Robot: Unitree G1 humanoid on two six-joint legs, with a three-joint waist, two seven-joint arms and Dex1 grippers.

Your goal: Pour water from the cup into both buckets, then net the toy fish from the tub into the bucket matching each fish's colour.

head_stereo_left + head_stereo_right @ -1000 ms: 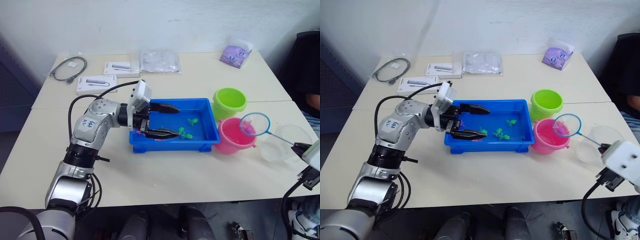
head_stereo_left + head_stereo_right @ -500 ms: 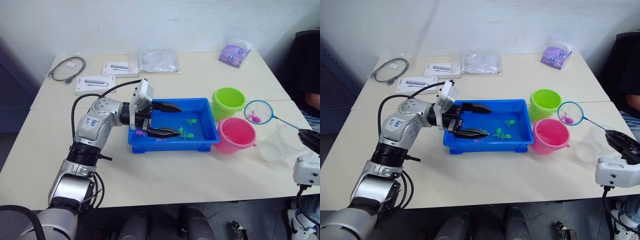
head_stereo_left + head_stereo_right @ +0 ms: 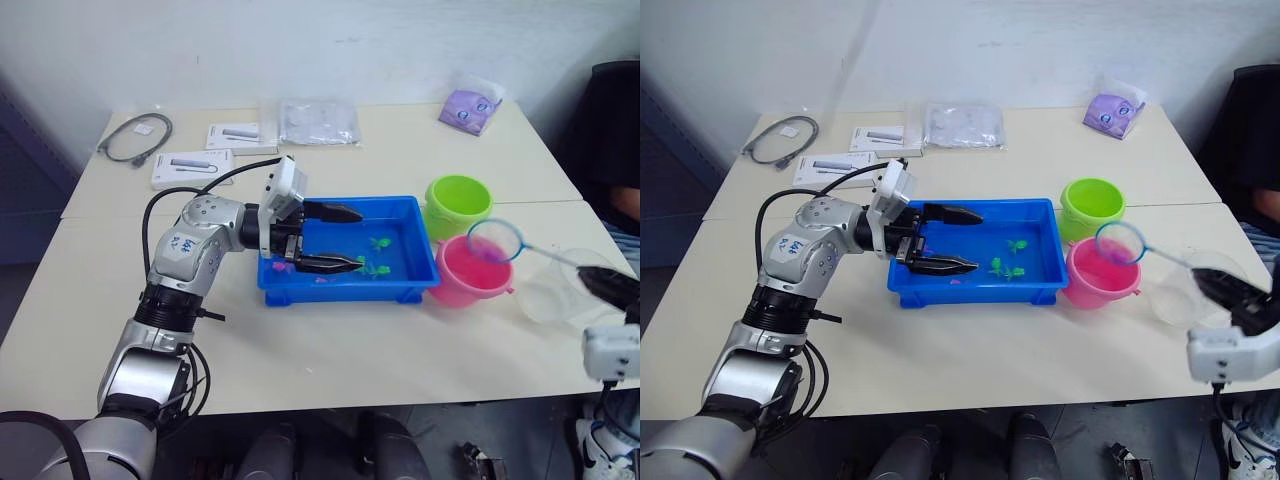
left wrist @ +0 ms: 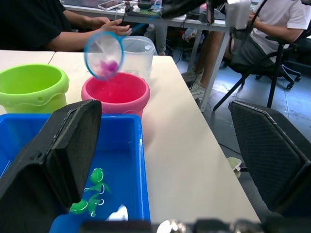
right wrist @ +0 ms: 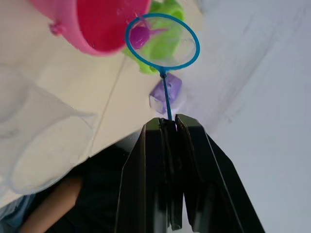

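The blue tub (image 3: 420, 284) sits mid-table, holding green toy fish (image 3: 372, 267) and pink ones (image 3: 282, 266). My left gripper (image 3: 345, 238) hovers open over the tub's left half with nothing between its fingers. To the tub's right stand the lime green bucket (image 3: 459, 204) and the pink bucket (image 3: 470, 272). My right gripper (image 5: 169, 121) is shut on the thin handle of the net (image 3: 497, 240). The net's hoop hangs over the pink bucket's far rim with a pink fish (image 5: 140, 35) in the mesh. The clear cup (image 3: 560, 286) stands right of the pink bucket.
At the table's back lie a grey cable (image 3: 135, 136), two white boxes (image 3: 194, 166), a plastic bag (image 3: 320, 121) and a purple pouch (image 3: 472, 108). A person (image 3: 625, 200) sits at the far right edge.
The net with the pink fish has shifted a little left and hangs over the pink bucket. The left arm has stayed put.
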